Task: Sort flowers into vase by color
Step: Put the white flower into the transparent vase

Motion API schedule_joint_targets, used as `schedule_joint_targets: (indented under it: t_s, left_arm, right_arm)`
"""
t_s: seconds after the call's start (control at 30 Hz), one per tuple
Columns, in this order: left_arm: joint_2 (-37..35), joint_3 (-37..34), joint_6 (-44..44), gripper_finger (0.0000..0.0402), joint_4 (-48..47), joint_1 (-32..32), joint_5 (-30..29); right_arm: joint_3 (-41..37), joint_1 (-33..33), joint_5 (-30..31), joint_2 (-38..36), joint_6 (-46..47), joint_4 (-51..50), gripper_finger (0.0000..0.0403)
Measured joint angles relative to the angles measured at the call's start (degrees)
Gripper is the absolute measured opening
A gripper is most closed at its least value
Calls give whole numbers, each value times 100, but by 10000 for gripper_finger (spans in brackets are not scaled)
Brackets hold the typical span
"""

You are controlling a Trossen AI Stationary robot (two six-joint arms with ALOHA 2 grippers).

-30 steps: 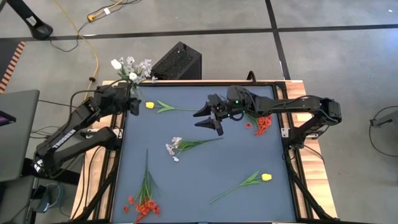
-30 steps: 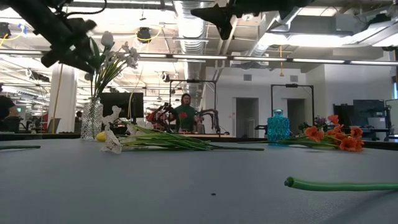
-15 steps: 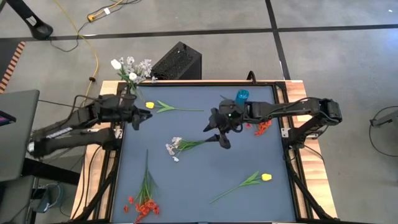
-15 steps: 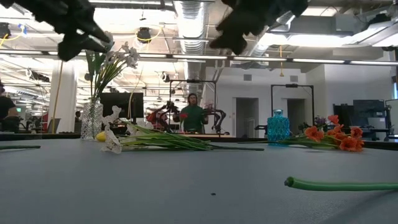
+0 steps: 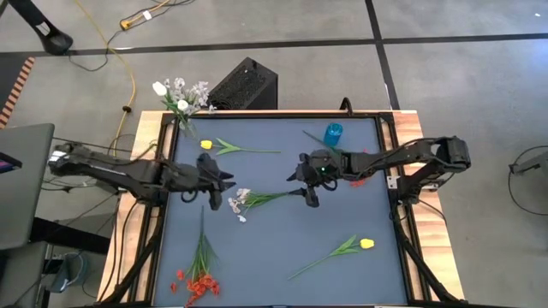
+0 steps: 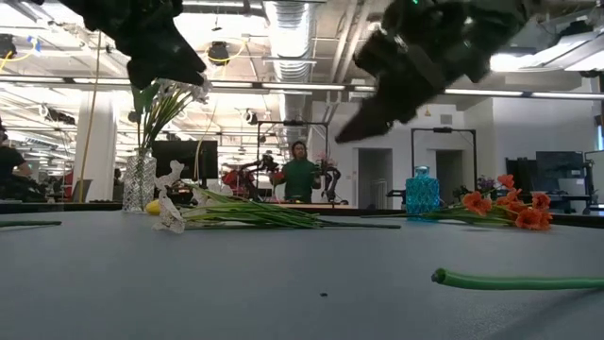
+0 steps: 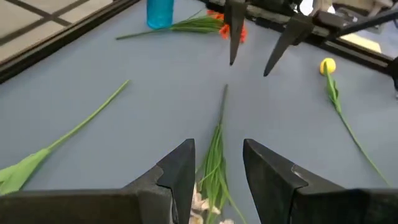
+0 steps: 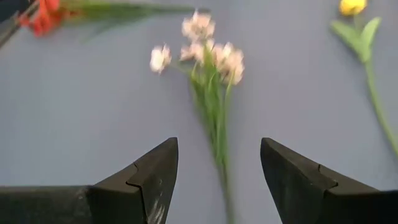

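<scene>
A white flower (image 5: 257,198) lies flat at the table's middle, blooms (image 5: 238,205) toward the left, stem end (image 5: 301,192) toward the right. My left gripper (image 5: 224,192) hovers open just left of the blooms; in its wrist view (image 7: 217,147) the leafy stem (image 7: 214,155) runs between the fingers, untouched. My right gripper (image 5: 300,188) hangs open above the stem end (image 7: 224,90), with the flower (image 8: 214,81) ahead of its fingers (image 8: 219,150). A clear vase of white flowers (image 5: 180,98) stands at the far left corner, a blue vase (image 5: 333,133) at the far right.
One yellow flower (image 5: 224,147) lies at the far left and another (image 5: 347,248) at the near right. Red flowers (image 5: 197,278) lie at the near left, and more (image 5: 361,169) beside the blue vase. A black box (image 5: 244,84) stands beyond the far edge.
My left gripper has swung from the clear vase at the far left corner toward the table's middle, turning as it went, up to the white flower's blooms. My right gripper has come down and toward the near edge, over the flower's stem end. The flowers have not moved.
</scene>
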Motion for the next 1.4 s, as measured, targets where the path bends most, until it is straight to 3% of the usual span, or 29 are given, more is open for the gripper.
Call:
schedule_joint_targets:
  t_s: [0.13,0.3,0.5,0.6,0.73,0.9,1.07,1.4]
  left_arm:
    - [489,0,3,123,313,-200,-37]
    - [893,0,-67,123,496,-270,-33]
    - [890,-2,-156,123,556,-299,22]
    - [773,0,-229,123,545,-321,-76]
    - [606,0,-256,123,515,-327,-152]
    - [388,-1,-229,123,320,-327,-215]
    - [47,-2,-142,123,370,-327,-412]
    - [-612,0,334,123,333,-325,-1093]
  right_arm:
    - [-340,-13,-11,224,-86,315,255]
    - [-340,-24,-25,1113,-92,679,255]
    - [-30,-63,-28,2003,442,894,244]
    - [3,-70,-4,2202,690,842,213]
    - [11,-48,48,2226,848,680,134]
    - [-11,-14,-324,1845,1080,480,24]
    - [121,-123,-1247,872,1460,494,39]
    - [219,-318,-1327,-1117,1429,1177,17]
